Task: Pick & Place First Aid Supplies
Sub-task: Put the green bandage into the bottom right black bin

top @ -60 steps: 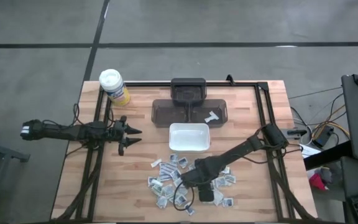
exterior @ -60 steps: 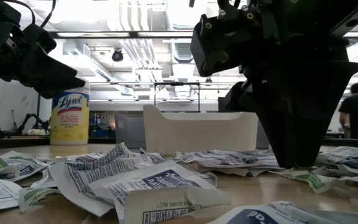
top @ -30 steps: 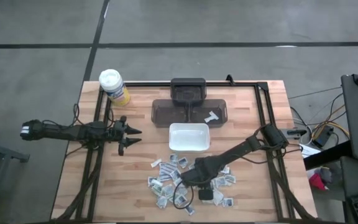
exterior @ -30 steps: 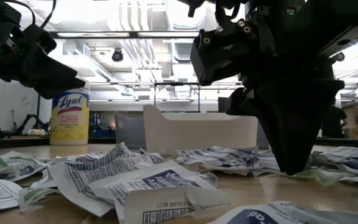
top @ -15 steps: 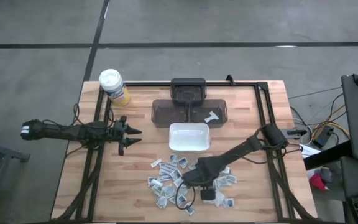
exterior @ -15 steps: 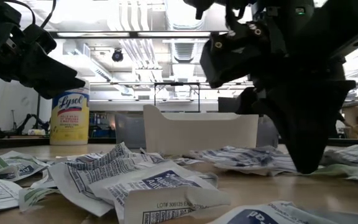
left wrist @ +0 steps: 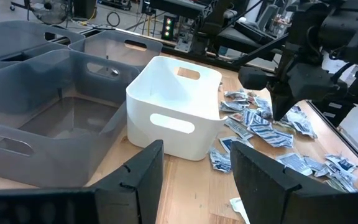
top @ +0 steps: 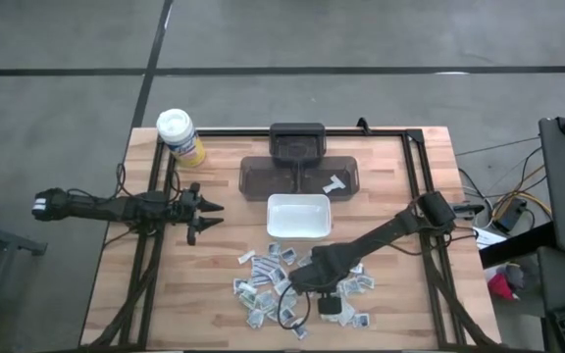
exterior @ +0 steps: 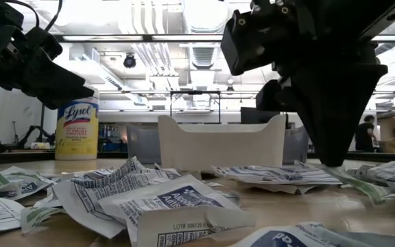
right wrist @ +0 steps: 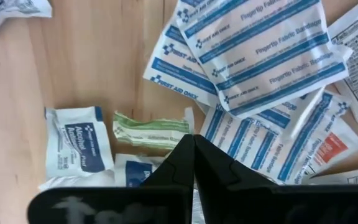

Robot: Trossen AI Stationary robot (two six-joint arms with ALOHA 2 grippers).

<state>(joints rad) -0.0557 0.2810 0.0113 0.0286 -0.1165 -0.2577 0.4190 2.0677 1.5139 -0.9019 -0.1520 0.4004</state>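
Several small flat packets (top: 268, 284), white with blue print, lie heaped on the wooden table near its front edge. My right gripper (exterior: 331, 162) points down over the right part of the heap, shut, its tips just above the tabletop at one end of a greenish packet (right wrist: 149, 132). The white tray (top: 298, 216) stands just beyond the heap. My left gripper (left wrist: 194, 180) waits open at the table's left (top: 207, 218), level and aimed at the tray, holding nothing. My right gripper comes from above, pointing down, with its shut fingertips at the greenish packet's end (right wrist: 184, 132); the fingers themselves hide the exact place of contact. In the low view that end rises to the tips while the packet's other end (exterior: 379, 194) rests among the packets.
Three grey bins (top: 300, 176) stand behind the tray. A yellow canister with a white lid (top: 179, 135) is at the far left corner. Black rails (top: 415, 196) run along the table's sides and back. Bare wood lies left of the heap (top: 204, 284).
My right gripper has risen a little from the tabletop, staying upright, and has closed. The greenish packet's end at the tips has come up with it, while its other end stays down among the packets.
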